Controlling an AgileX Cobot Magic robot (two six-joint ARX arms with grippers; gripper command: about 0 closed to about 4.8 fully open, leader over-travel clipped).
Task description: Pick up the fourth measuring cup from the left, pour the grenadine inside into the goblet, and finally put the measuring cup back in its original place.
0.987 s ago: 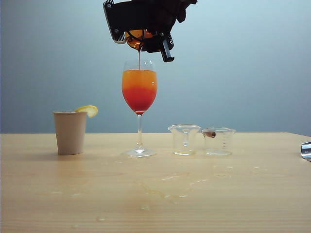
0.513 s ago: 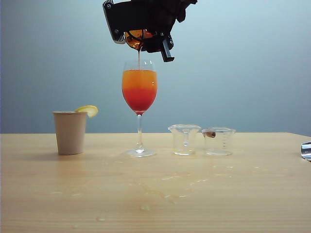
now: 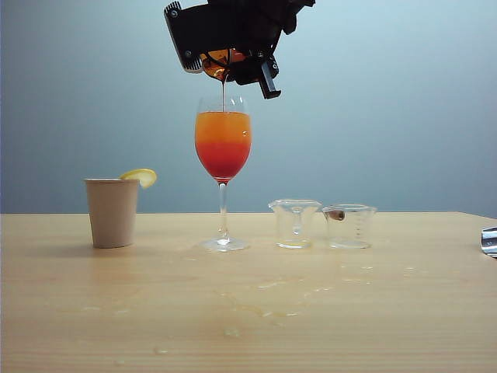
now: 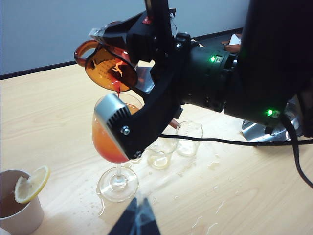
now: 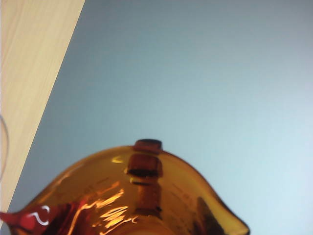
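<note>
My right gripper (image 3: 229, 58) hangs over the goblet (image 3: 223, 144), shut on the fourth measuring cup (image 3: 217, 62), which is tipped spout-down. A thin thread of dark red grenadine (image 3: 223, 93) runs from the spout into the bowl. The drink in the goblet is orange on top and red below. In the left wrist view the amber cup (image 4: 110, 73) sits between the right gripper's black fingers (image 4: 117, 122), above the goblet (image 4: 100, 142). The lower part of the right wrist view is filled by the cup (image 5: 142, 200), with red liquid at its spout (image 5: 19, 220). My left gripper (image 4: 137, 220) is shut and empty.
A beige paper cup with a lemon slice (image 3: 112, 211) stands left of the goblet. Two clear measuring cups (image 3: 294, 223) (image 3: 349, 225) stand to its right. A silvery object (image 3: 489, 241) shows at the right edge. Wet spills (image 3: 264, 299) lie on the wooden table (image 3: 388, 326).
</note>
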